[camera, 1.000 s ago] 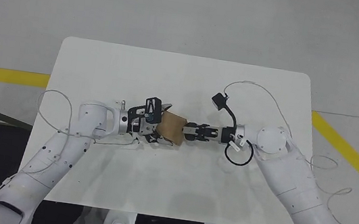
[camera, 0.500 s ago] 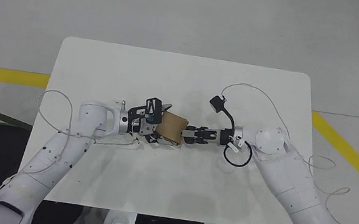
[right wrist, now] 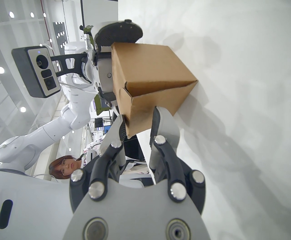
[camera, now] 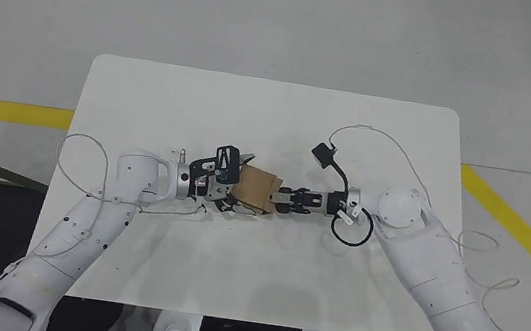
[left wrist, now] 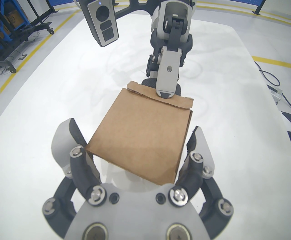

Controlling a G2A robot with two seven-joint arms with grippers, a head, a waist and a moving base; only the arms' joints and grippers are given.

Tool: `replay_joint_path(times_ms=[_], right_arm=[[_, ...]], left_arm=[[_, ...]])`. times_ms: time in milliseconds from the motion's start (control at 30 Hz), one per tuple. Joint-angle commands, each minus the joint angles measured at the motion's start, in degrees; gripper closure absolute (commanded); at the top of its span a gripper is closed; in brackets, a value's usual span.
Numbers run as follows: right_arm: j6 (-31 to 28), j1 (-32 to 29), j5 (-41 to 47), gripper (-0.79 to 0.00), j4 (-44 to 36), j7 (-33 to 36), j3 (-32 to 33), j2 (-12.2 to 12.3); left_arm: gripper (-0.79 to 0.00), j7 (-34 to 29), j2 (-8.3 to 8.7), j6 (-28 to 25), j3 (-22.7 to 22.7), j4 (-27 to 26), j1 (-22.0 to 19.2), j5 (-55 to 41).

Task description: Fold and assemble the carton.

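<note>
A small brown carton [camera: 259,187] is held up above the middle of the white table [camera: 153,100], between both arms. In the left wrist view, my left gripper [left wrist: 134,145] is wide open around the carton [left wrist: 141,136], one finger on each side. My right gripper [left wrist: 167,92] meets it from the opposite end and has its fingers at the raised end flap [left wrist: 179,102]. In the right wrist view, the right gripper [right wrist: 138,118] is part open at that flap, and the carton [right wrist: 150,68] shows a dark gap behind it. Seen from above, the left gripper [camera: 230,189] and right gripper [camera: 277,198] flank the carton.
A thin cable [camera: 390,140] loops over the table behind the right arm, and another cable [camera: 75,156] curls beside the left arm. Bare white table lies all around the carton, with grey floor and a yellow line [camera: 10,112] beyond its edges.
The right gripper has moved slightly down. The left arm has stayed put.
</note>
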Motion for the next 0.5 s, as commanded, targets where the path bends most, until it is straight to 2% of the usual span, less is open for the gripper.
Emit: replay_joint_path(times_ms=[0,467], right_arm=[[0.08,-0.28,-0.07,-0.191,-0.32,-0.10,0.31,0.10],[3.12,-0.54,-2.36,-0.160,-2.34,-0.04,0.85,0.45]], left_arm=[[-0.785,0.04,0.00,0.00,0.00,0.01,0.01,0.03],[-0.785,0.40,0.04,-0.12,0.08,-0.11,0.01,0.44]])
